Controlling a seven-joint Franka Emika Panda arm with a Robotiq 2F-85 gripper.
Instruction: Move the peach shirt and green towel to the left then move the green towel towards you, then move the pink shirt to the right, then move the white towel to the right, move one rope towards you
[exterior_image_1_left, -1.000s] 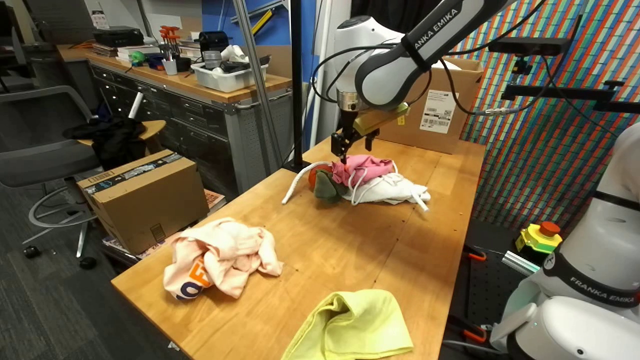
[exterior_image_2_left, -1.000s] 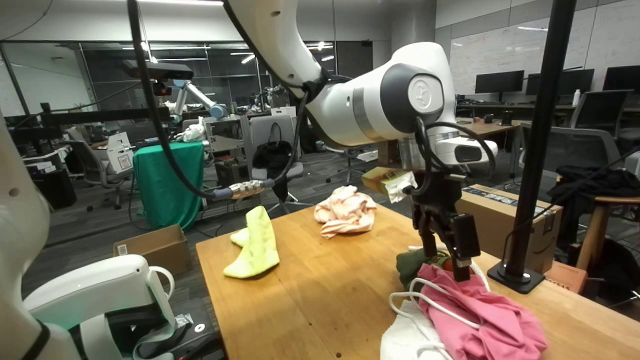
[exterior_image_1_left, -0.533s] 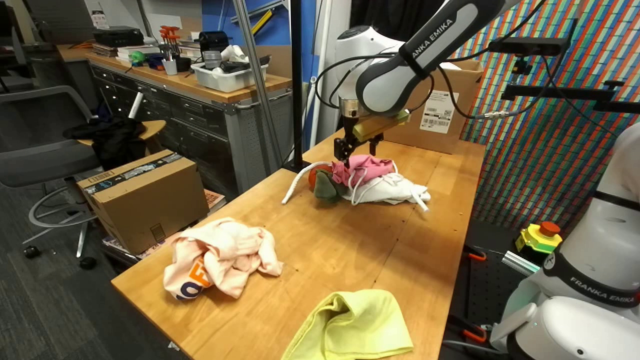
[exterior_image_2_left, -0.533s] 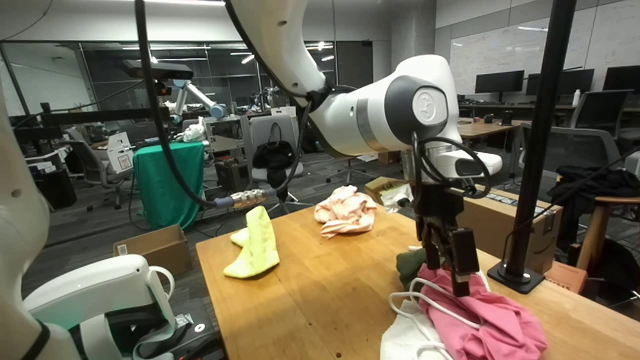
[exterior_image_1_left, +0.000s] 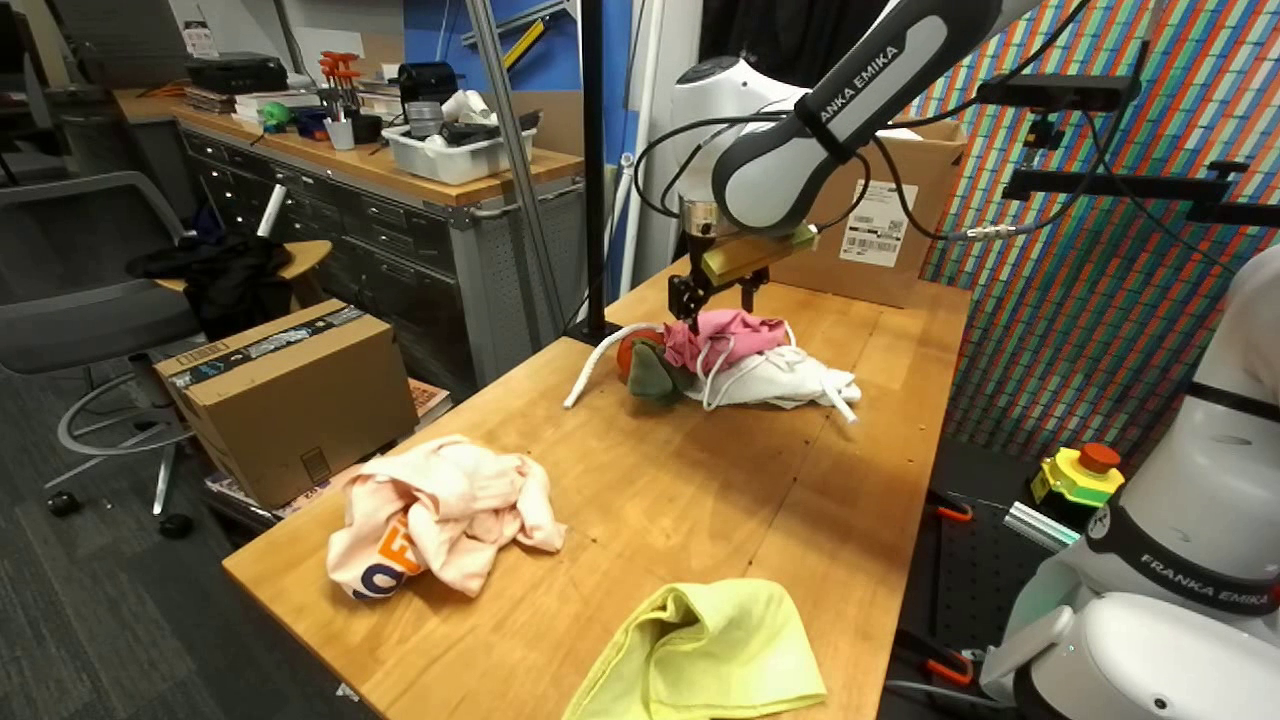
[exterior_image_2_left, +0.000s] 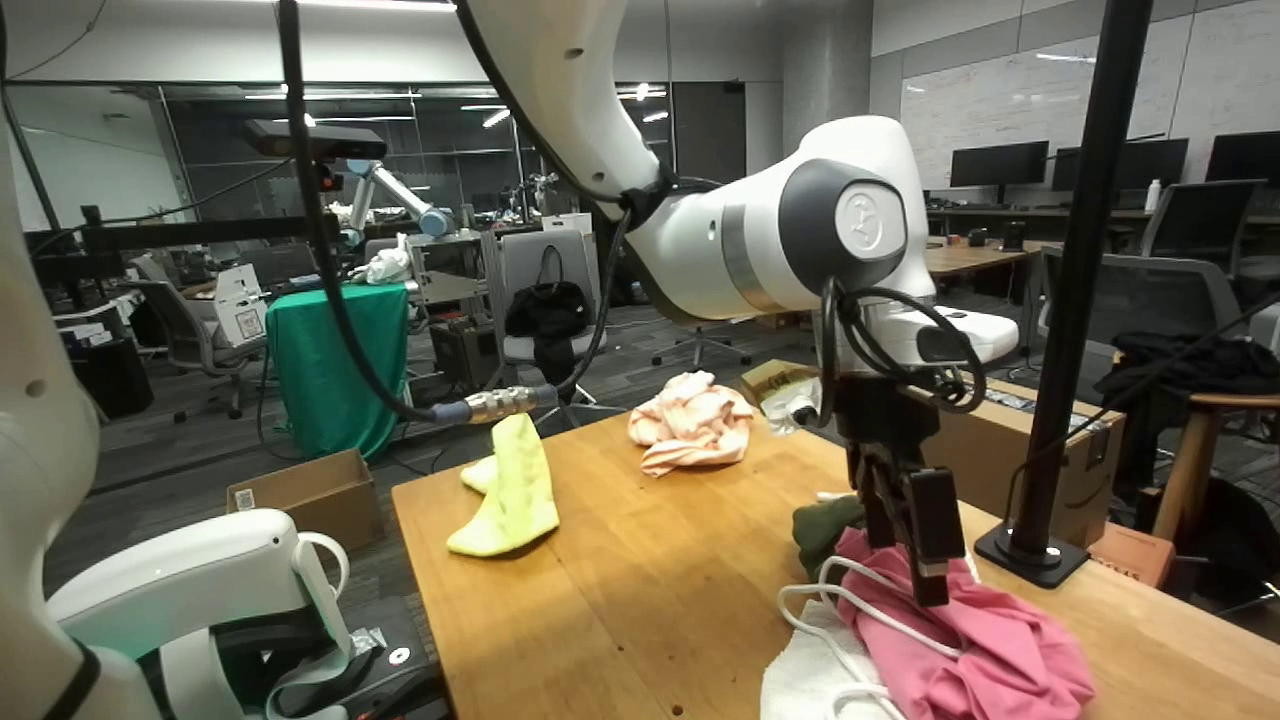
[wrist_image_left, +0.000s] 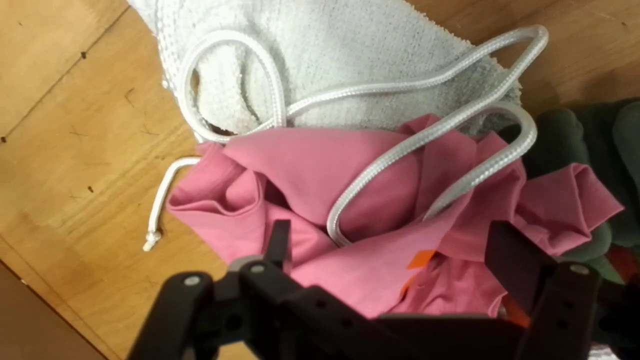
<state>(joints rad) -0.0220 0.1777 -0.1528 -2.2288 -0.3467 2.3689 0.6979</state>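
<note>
Around my table (exterior_image_1_left: 690, 480) I have a blue wall (exterior_image_1_left: 555, 65), black drawers (exterior_image_1_left: 380, 240), a multicolored backdrop (exterior_image_1_left: 1060, 320) and, on dark floor (exterior_image_1_left: 80, 610), a gray chair (exterior_image_1_left: 70, 250). In an exterior view I also see glass panes (exterior_image_2_left: 450, 130), a whiteboard (exterior_image_2_left: 990, 100) behind monitors (exterior_image_2_left: 1000, 165) and a strip light (exterior_image_2_left: 380, 5) glowing overhead.

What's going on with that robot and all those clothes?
The robot arm has its tool open over the pink shirt, not gripping it yet. White rope loops across the pink shirt and the white towel next to it. The peach shirt and the green towel lie by themselves, apart on the table.
</note>
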